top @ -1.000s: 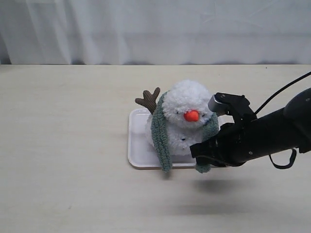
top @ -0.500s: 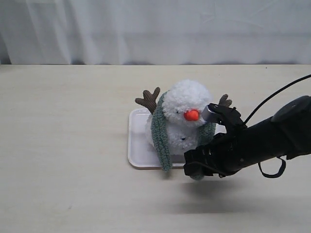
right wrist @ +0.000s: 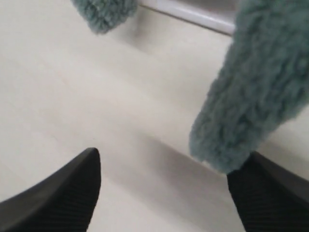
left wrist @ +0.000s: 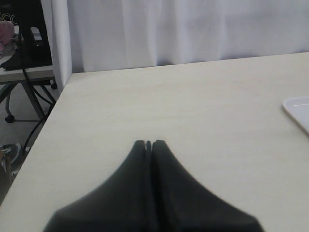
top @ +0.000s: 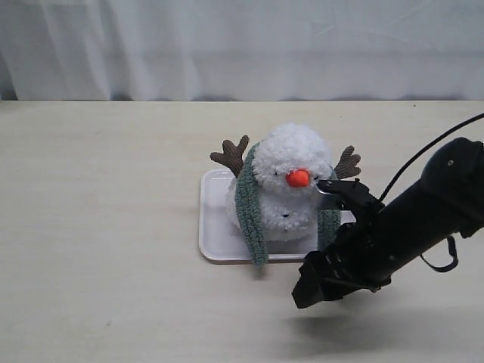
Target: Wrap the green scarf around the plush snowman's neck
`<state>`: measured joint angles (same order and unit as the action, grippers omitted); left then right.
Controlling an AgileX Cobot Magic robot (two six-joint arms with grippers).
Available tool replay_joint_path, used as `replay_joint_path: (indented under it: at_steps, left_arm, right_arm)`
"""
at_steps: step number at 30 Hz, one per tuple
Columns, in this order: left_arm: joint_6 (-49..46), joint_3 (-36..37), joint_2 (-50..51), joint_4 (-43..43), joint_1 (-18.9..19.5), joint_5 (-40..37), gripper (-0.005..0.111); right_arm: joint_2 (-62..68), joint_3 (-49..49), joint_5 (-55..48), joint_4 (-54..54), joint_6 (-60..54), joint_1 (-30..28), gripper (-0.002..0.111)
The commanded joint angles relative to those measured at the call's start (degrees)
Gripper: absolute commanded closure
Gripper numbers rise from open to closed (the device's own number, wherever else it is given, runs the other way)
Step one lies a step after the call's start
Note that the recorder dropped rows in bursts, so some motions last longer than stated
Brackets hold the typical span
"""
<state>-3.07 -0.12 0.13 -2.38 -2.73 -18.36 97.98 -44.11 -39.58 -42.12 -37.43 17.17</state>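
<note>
Looking at the green scarf (top: 249, 215), I think it is soft, fuzzy and very light, so it will flop any way it is moved and could slide off if tugged. A good place to take hold looks like near one of its round ends, pinching the thick knit flat. The plush snowman (top: 291, 155) looks light and squashy too, so a hard pull might tip it over on the white tray (top: 212, 246) under it. The scarf lies over the snowman's shoulders, with one end hanging down on each side of the snowman's orange nose (top: 298, 179). The right gripper (right wrist: 171, 162) hangs low in front of the snowman, its jaws wide apart and holding nothing, and one scarf end dangles just beside one finger. The left gripper (left wrist: 149, 144) is well away from the snowman, over the bare table (left wrist: 193, 92), its jaws pressed together with nothing in them. I cannot see the snowman's neck, because the scarf covers it. I also cannot see behind the snowman, so I cannot tell how the scarf sits back there. The black arm hides the bottom of one scarf end, and the close-up of that end is blurry.
</note>
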Motion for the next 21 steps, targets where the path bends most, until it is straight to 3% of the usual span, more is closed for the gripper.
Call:
replay_joint_path:
  at_steps: [1, 5, 14, 17, 21]
  left_arm:
    - [0.16, 0.12, -0.13, 0.07, 0.08, 0.59, 0.107]
    - [0.16, 0.12, -0.13, 0.07, 0.08, 0.59, 0.107]
    - [0.16, 0.12, -0.13, 0.07, 0.08, 0.59, 0.107]
    - [0.16, 0.12, -0.13, 0.07, 0.08, 0.59, 0.107]
    - [0.16, 0.12, -0.13, 0.07, 0.08, 0.59, 0.107]
  right_arm:
    - [-0.52, -5.41, -14.41, 14.42, 14.22, -0.32, 0.039]
    - [-0.64, -10.55, -30.38, 19.02, 20.41, -0.32, 0.039]
    - [-2.43, -9.47, -30.38, 4.12, 12.39, 1.19, 0.039]
    - [-2.43, -8.8, -24.77, -1.5, 4.94, 4.5, 0.039]
    - [-2.43, -8.8, -8.71, 1.45, 6.32, 10.11, 0.039]
